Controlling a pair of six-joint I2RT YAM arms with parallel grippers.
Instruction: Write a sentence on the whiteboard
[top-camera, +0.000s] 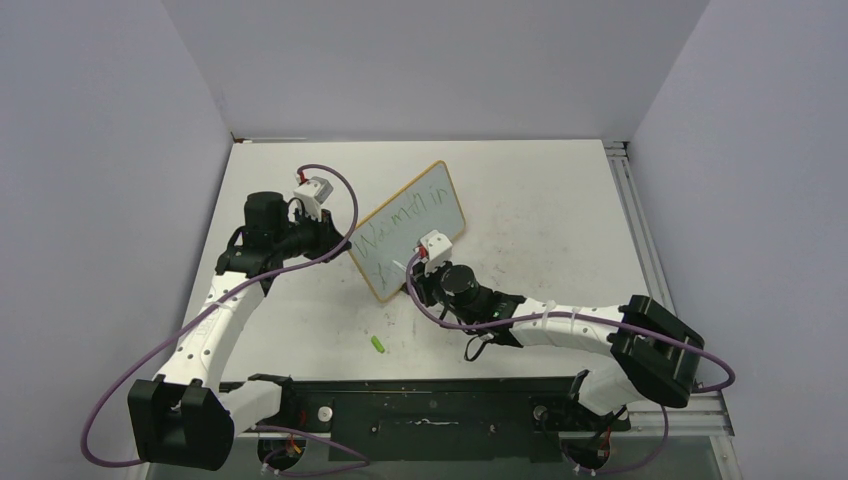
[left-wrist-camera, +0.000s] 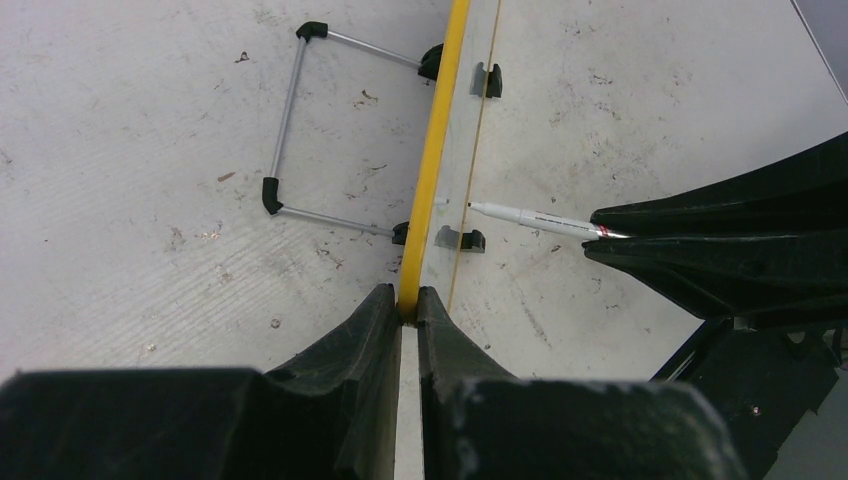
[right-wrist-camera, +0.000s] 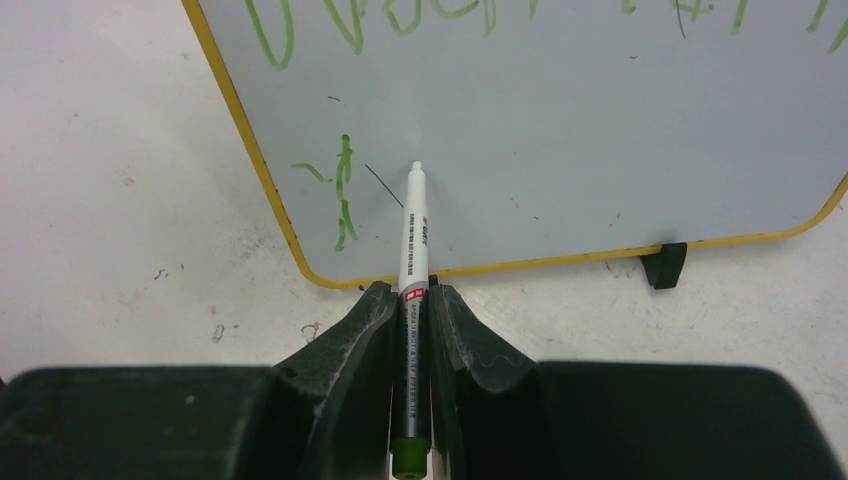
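The whiteboard (top-camera: 425, 205) stands tilted at the table's middle on small black feet. Its yellow frame (left-wrist-camera: 435, 150) runs edge-on through the left wrist view. My left gripper (left-wrist-camera: 408, 298) is shut on that frame, at the board's left edge (top-camera: 350, 245). My right gripper (right-wrist-camera: 411, 293) is shut on a white-barrelled marker (right-wrist-camera: 415, 240) with a green end. The marker's tip (right-wrist-camera: 416, 166) is at the board's lower left surface. The sentence (top-camera: 400, 218) is green handwriting; one line crosses the top (right-wrist-camera: 400, 15), and a few strokes (right-wrist-camera: 342, 190) lie just left of the tip.
A small green marker cap (top-camera: 378, 344) lies on the table in front of the board. Behind the board, its wire stand (left-wrist-camera: 290, 110) rests on the scuffed white table. A black foot (right-wrist-camera: 663, 265) props the board's lower edge. The enclosure's walls close off the left, the right and the back.
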